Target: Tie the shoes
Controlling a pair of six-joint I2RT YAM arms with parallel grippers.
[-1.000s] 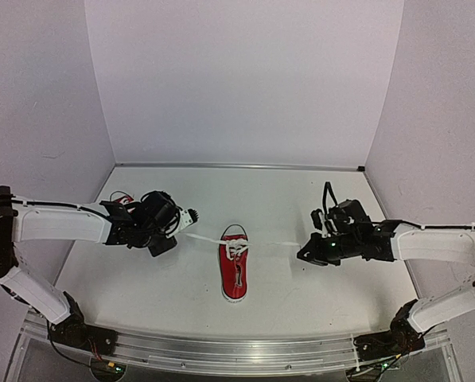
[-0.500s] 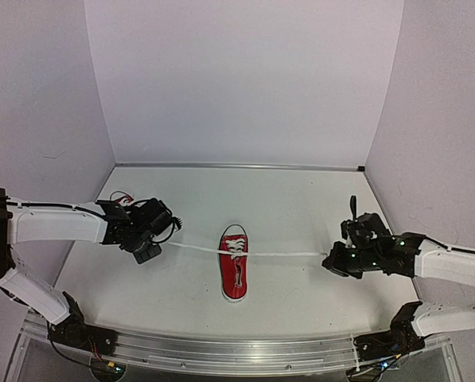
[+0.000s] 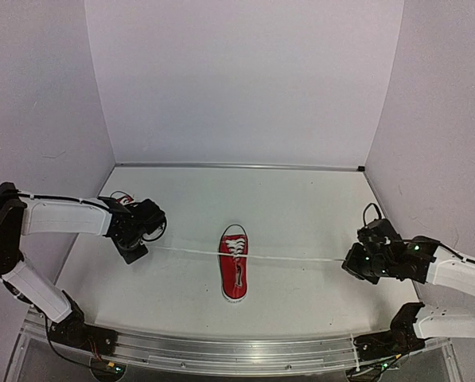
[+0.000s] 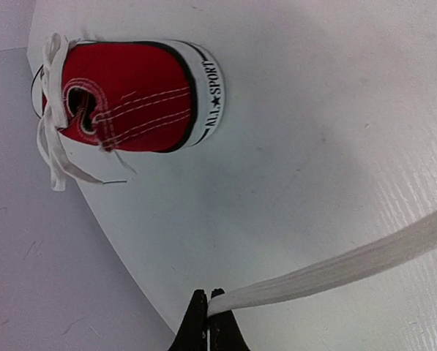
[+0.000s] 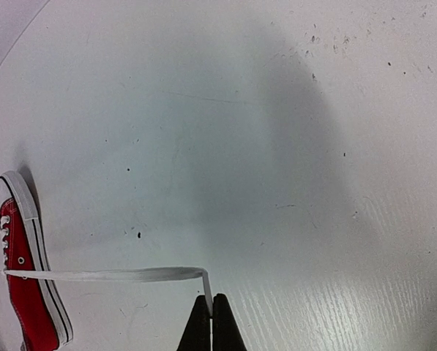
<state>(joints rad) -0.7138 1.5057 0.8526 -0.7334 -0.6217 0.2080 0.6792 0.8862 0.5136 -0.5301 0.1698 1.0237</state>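
Nearest, the left gripper (image 4: pixel 208 296) and the right gripper (image 5: pixel 211 298) are each pinching one end of the white lace (image 3: pixel 301 258), fingers pressed together on it. The lace is running taut across the table (image 3: pixel 301 199) and through a red shoe (image 3: pixel 235 274) lying midway between them. This looks like the first knot being cinched, with the loops and bow not yet made. Farther back, by the left arm, a second shoe (image 4: pixel 130 95) is lying with its laces bunched; I cannot tell whether they are tied.

Left end effector (image 3: pixel 140 249), right end effector (image 3: pixel 348 262): wider apart (laces (image 3: pixel 301 258) tauter)
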